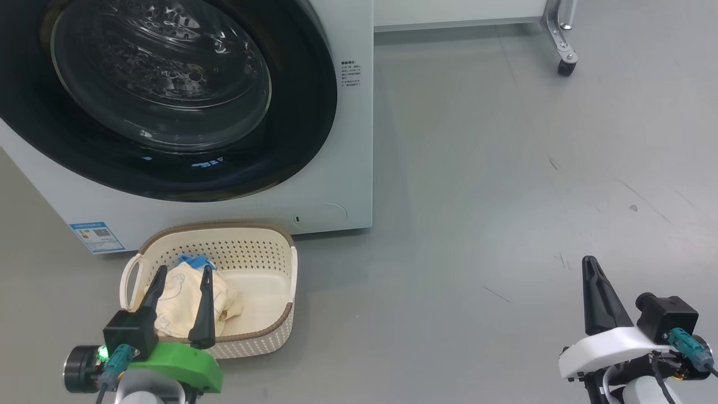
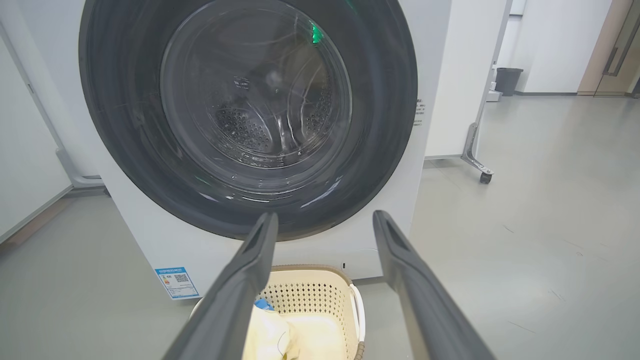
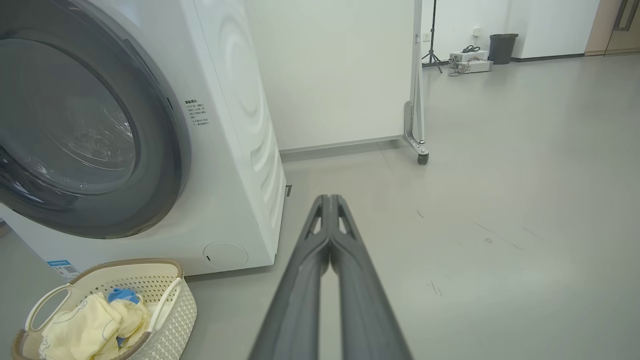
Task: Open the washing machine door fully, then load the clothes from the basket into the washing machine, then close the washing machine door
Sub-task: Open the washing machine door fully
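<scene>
The white washing machine (image 1: 348, 140) stands at the upper left with its round black-rimmed door (image 1: 168, 95) shut flat against the front. On the floor before it sits the cream basket (image 1: 280, 252), and the pale yellow clothes (image 1: 179, 297) with blue trim lie in its left half. My left gripper (image 1: 184, 270) hangs open over the basket, fingers either side of the clothes, touching nothing. From the left wrist the door (image 2: 250, 115) fills the top and the basket (image 2: 310, 295) lies below. My right gripper (image 1: 590, 262) is shut on nothing, low right over bare floor; its fingers (image 3: 327, 220) are pressed together.
Grey floor stretches to the right of the machine. A white panel on a metal leg with a castor (image 1: 566, 67) stands behind at the upper right. A dark bin (image 3: 501, 47) and boxes sit by the far wall.
</scene>
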